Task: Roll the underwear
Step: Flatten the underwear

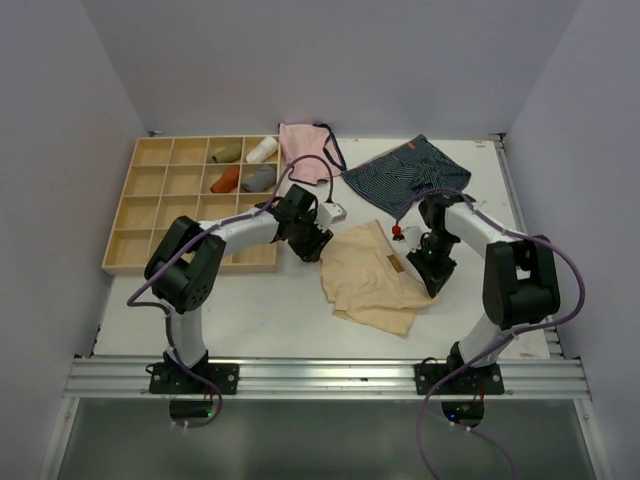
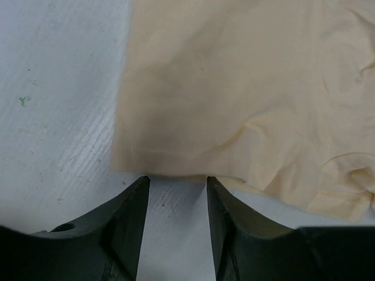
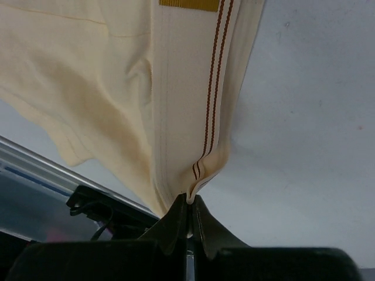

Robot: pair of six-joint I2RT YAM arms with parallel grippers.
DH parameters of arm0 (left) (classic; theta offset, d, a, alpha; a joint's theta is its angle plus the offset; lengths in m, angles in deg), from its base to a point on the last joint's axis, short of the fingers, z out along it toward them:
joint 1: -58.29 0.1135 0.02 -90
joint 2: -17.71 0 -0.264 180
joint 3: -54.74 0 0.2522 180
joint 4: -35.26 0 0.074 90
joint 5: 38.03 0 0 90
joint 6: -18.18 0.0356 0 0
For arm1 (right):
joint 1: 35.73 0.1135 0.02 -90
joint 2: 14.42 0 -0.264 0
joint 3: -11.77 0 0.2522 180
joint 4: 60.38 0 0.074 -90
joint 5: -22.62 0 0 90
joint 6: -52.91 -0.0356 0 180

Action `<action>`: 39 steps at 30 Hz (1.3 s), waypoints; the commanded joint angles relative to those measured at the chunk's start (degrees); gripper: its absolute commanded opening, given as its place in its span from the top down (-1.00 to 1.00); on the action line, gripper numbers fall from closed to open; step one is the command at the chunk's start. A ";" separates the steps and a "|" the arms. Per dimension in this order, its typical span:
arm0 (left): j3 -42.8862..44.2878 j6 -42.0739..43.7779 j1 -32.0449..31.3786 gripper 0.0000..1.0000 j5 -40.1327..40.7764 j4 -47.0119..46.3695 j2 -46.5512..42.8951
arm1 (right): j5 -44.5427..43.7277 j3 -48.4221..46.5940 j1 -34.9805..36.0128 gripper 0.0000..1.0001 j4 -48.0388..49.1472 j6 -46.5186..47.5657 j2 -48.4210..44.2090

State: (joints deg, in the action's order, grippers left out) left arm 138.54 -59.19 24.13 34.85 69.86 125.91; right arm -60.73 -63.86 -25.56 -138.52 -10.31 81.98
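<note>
Left fingers [image 2: 133,213] stand partly apart with nothing between them, their tips low over the white table [image 2: 53,99] and just short of the near hem of the underwear [image 2: 234,88], which they do not touch. Right fingers [image 3: 171,225] are pressed together on a fold of the underwear's elastic waistband [image 3: 193,99], pinching it right at the tips; two thin red-brown lines run down that band, and a mustard label [image 3: 188,4] sits about midway along it. From above, the pale peach-beige underwear [image 1: 370,275] lies crumpled near the middle of the table [image 1: 260,310], between the two arms, with the left fingers [image 1: 318,245] at its upper left edge and the right fingers [image 1: 435,283] at its right edge. Whether the pinched edge is raised off the table is hard to tell. Behind it lies a navy striped pair [image 1: 410,170], and to the left of that a pink pair [image 1: 303,148] with dark trim. A wooden tray [image 1: 150,210] of square compartments sits at the left of the table, well apart from the underwear, and four of its upper-right compartments each hold a small roll: olive [image 1: 225,153], white [image 1: 262,150], orange [image 1: 225,180] and grey [image 1: 258,180].
</note>
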 commanded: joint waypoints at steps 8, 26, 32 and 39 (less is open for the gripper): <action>14.10 5.65 2.34 -0.04 4.91 -4.24 5.34 | 7.50 -10.99 -3.57 0.19 -4.89 -1.12 3.36; 13.03 -2.33 -0.83 -0.05 -10.74 8.34 5.52 | 19.27 -20.66 -5.60 0.68 -4.18 -0.06 7.21; 18.79 -3.57 -1.09 0.02 -4.52 9.48 15.08 | 21.82 -21.37 -5.43 0.67 -3.83 -1.56 9.51; 49.79 0.29 -0.22 -0.02 2.44 15.96 34.51 | 23.93 -21.46 -4.99 0.68 -2.51 -3.05 10.30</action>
State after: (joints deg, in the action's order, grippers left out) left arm 177.53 -60.68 23.02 31.66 81.79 152.21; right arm -39.51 -84.66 -31.02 -141.80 -11.93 92.18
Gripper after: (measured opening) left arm 0.498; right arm 0.163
